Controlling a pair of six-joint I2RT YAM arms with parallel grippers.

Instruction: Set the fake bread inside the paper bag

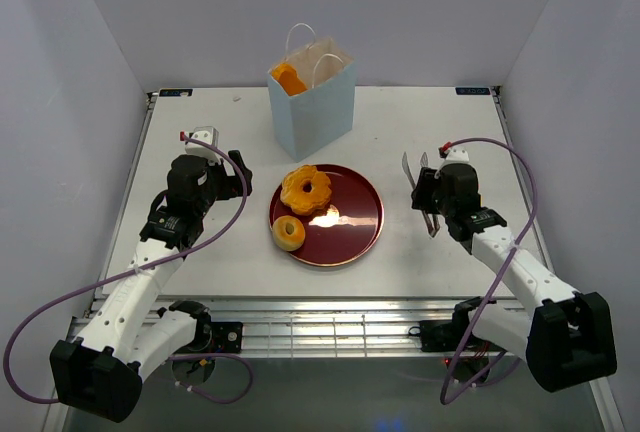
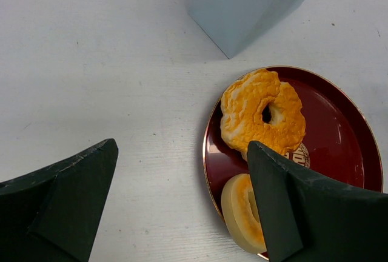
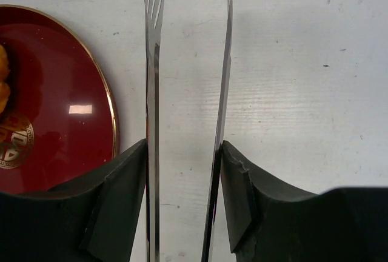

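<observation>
Right gripper pinches steel tongs, prongs apart, likely for lifting ring pastries left of its fingers; left gripper has fingers spread.

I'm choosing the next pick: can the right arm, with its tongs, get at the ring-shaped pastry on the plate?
Probably yes. The right gripper holds the tongs beside the plate, tips apart; nothing lies between them and the ring-shaped pastry, and the left gripper is on the plate's other side.

The plate bears a round gold emblem, its characters too blurred to read. Nothing else is legible.
</observation>
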